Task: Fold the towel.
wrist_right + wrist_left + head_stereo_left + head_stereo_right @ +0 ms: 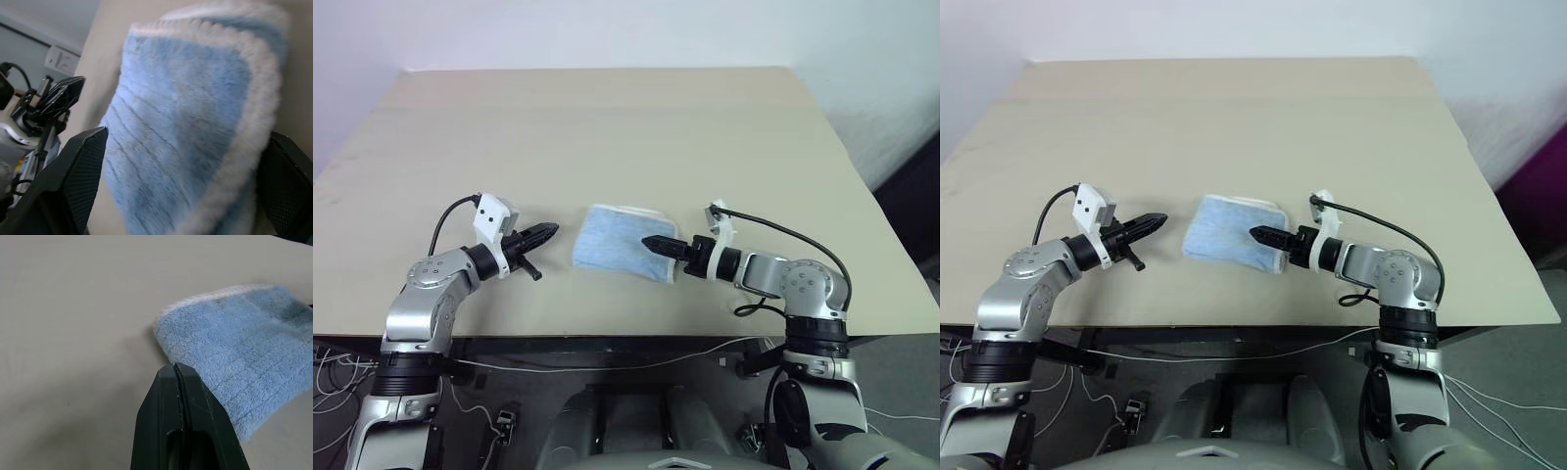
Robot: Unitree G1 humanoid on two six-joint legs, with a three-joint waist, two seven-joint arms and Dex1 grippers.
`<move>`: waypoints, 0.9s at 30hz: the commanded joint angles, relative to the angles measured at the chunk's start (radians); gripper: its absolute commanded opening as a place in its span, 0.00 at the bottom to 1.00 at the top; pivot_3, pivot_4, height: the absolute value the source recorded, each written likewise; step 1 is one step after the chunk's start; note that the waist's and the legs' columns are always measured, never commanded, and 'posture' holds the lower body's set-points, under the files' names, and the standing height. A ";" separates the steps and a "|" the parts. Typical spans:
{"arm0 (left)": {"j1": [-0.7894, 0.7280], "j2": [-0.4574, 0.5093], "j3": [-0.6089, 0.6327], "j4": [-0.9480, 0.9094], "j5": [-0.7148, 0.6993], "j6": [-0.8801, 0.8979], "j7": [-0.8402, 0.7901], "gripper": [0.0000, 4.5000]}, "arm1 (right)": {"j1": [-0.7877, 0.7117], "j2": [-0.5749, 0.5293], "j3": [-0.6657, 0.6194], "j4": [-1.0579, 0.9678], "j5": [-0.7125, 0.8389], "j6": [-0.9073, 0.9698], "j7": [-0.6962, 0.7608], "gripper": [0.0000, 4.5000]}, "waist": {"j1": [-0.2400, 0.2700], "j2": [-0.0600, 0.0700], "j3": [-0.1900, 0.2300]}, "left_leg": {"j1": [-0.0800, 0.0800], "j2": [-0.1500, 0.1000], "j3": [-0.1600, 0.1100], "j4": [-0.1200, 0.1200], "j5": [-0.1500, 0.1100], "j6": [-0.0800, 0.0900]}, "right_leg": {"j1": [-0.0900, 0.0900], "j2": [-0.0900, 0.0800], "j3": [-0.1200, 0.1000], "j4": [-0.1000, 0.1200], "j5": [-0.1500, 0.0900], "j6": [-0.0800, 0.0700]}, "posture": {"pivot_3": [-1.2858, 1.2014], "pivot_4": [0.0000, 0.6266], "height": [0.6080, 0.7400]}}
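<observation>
The light blue towel [610, 242] lies folded into a small rectangle near the table's front middle, its white piped edge [249, 112] on the right side. My left gripper [551, 232] hovers just left of the towel, shut and empty, pointing at it; the left wrist view shows its fingers [175, 382] pressed together a short way from the towel's [244, 342] rounded fold. From the right, my right gripper [651, 242] reaches over the towel's right part. Its fingers [83, 161] stand wide apart, open, with the towel's [181, 122] edged end between them.
The beige table [607, 117] stretches far behind and to both sides of the towel. Its front edge runs just below both arms, with cables [607, 357] hanging under it. A pale wall [607, 29] stands behind the table.
</observation>
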 commanded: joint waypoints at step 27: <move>-0.010 -0.033 -0.050 -0.038 0.000 -0.031 -0.006 0.00 | -0.037 0.078 -0.474 -0.088 0.255 -0.102 -0.361 0.00 | 0.012 0.000 0.000 | -0.001 -0.001 0.000 0.000 0.000 0.000 | 0.000 -0.001 0.000 0.000 0.000 0.000 | 0.52 0.24 1.00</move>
